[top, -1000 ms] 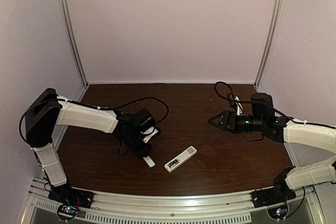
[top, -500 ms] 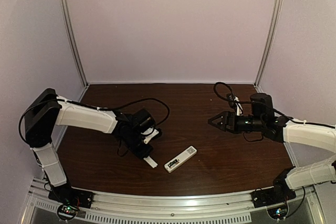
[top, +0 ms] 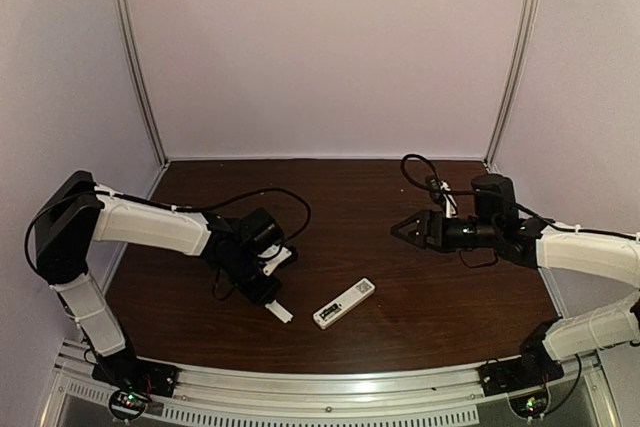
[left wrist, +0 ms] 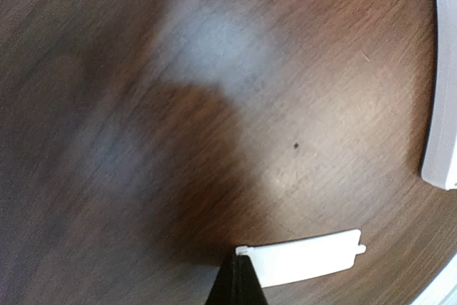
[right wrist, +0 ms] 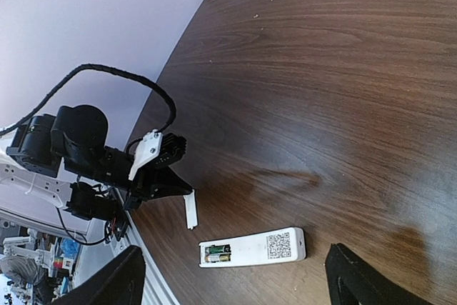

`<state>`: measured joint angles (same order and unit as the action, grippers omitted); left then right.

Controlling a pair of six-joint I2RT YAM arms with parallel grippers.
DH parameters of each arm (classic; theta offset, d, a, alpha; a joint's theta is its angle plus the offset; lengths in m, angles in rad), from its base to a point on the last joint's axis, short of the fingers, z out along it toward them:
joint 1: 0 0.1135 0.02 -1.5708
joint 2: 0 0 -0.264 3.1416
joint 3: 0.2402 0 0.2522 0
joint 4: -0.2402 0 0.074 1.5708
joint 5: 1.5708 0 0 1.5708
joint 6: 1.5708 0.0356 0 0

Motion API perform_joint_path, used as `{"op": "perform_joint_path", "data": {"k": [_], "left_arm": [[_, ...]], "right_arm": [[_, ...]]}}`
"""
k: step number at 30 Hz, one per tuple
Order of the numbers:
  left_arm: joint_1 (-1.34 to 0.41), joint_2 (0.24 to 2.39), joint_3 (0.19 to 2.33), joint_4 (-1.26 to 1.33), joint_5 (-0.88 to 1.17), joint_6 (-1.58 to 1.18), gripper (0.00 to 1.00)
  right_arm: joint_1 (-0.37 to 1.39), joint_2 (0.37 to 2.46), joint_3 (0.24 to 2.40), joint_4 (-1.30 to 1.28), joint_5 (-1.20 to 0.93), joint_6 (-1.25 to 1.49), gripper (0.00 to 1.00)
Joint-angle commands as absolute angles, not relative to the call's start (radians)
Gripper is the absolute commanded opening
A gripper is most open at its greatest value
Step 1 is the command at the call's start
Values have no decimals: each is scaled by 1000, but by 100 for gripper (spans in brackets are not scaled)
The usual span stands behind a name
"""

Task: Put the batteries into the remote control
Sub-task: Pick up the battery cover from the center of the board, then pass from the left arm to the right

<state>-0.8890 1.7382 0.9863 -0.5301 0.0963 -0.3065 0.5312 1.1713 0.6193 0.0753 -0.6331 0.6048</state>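
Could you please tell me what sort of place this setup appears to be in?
Probably a lab robot test cell: plain pale lilac enclosure walls, silver aluminium base rail carrying white-and-black left arm and right arm, dark brown wood-grain tabletop.

A small flat white battery cover is seen at lower centre-left of the overhead frame, over a dark brown wood-grain table. The table is enclosed by pale lilac walls. Aluminium posts are set at the back corners, and a ribbed metal rail runs along the bottom edge.
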Motion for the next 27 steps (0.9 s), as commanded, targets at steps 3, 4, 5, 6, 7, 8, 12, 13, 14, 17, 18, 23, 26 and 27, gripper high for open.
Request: {"op": "perform_joint_path", "data": {"k": [3, 4, 5, 6, 7, 8, 12, 13, 14, 17, 18, 23, 26, 27], "left_arm": [[-849, 1635, 984, -545, 180, -298, 0], [-844, 1625, 989, -546, 183, -300, 0], [-840, 1608, 995, -546, 192, -302, 0], [-835, 1596, 1001, -543, 202, -305, 0], [-831, 1583, 1011, -539, 213, -307, 0], [-830, 1571, 1019, -533, 222, -309, 0], [-830, 1537, 1066, -516, 248, -318, 0], [-830, 1531, 1080, -509, 255, -319, 0], [-830, 1522, 1088, -500, 258, -325, 0], [-830, 1505, 1106, -476, 241, -347, 0], [-830, 1503, 1108, -467, 238, -357, 0], [-831, 1511, 1115, -423, 256, -383, 0], [-836, 1522, 1108, -389, 273, -399, 0], [-840, 1528, 1109, -385, 272, -402, 0]], "right_arm": [[565, 1204, 652, 93, -656, 599, 88], [571, 1210, 653, 102, -659, 603, 88], [582, 1217, 655, 110, -663, 608, 88], [592, 1225, 655, 121, -667, 613, 88], [601, 1234, 655, 135, -673, 621, 88], [613, 1243, 655, 150, -680, 629, 87], [669, 1302, 669, 231, -720, 682, 84], [685, 1319, 673, 253, -728, 699, 83], [699, 1338, 679, 277, -734, 718, 82], [743, 1392, 690, 355, -748, 776, 79], [754, 1410, 688, 393, -757, 807, 78], [797, 1488, 696, 554, -773, 946, 75], [820, 1538, 717, 608, -756, 1001, 74], [826, 1557, 722, 628, -751, 1017, 72]]}}
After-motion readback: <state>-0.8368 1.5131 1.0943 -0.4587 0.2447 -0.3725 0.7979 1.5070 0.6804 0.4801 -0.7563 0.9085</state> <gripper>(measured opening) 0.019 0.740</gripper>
